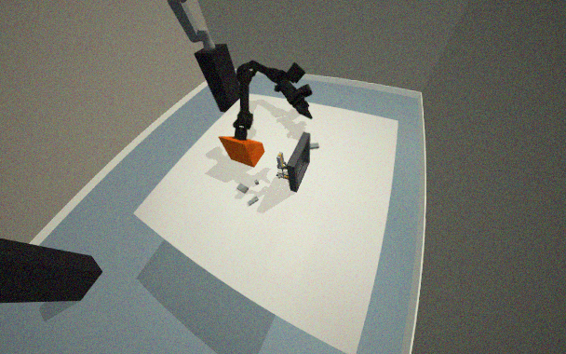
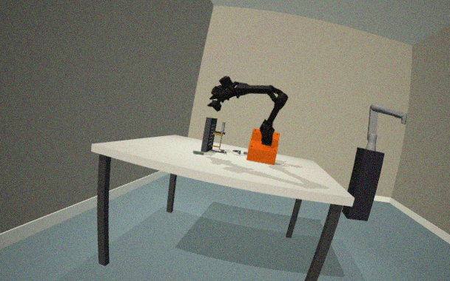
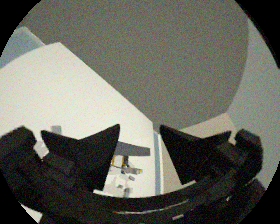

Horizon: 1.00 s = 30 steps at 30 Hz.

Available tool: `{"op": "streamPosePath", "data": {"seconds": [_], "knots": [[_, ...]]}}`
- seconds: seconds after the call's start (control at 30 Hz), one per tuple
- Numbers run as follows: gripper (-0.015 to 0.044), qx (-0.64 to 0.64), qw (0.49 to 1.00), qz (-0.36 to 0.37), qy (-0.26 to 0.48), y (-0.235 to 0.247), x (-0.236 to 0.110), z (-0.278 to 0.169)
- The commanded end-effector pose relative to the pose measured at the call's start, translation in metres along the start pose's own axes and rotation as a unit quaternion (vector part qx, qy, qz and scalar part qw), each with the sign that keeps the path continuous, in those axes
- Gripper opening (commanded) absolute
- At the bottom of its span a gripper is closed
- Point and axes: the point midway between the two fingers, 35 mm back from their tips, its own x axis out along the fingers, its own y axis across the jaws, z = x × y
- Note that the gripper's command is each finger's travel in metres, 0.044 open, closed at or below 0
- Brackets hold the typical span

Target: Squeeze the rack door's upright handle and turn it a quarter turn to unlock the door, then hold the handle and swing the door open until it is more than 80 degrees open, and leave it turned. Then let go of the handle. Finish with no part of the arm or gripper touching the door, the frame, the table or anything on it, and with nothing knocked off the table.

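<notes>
White flat-topped table point(image 1: 332, 224) point(image 2: 149, 155) point(image 3: 46, 95), looks smooth and matte. Dark grey upright rectangular rack panel point(image 1: 299, 163) point(image 2: 212, 134) point(image 3: 133, 149) stands on it near the orange wedge-sided block point(image 1: 244, 151) point(image 2: 263, 149) under the arm; looks rigid. Slim pale upright handle point(image 1: 280, 159) point(image 2: 223, 128), yellow bits beside it, sits on the panel's block-facing side. Probably light, stiff, maybe slick: grip mid-height, square on, moderate squeeze. Black pointed jaws point(image 1: 311, 117) point(image 2: 209, 101) are apart, nothing between them, above the panel.
</notes>
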Motion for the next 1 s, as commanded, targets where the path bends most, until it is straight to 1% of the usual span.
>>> {"op": "streamPosePath", "data": {"seconds": [0.0, 0.47, 0.97], "knots": [[0.0288, -0.004, 0.998, 0.019, 0.052, -0.007, 0.013, -0.016], [0.0288, 0.010, 0.977, 0.092, 0.194, -0.027, 0.041, -0.067], [0.0288, 0.058, 0.929, 0.193, 0.309, -0.043, 0.053, -0.119]]}}
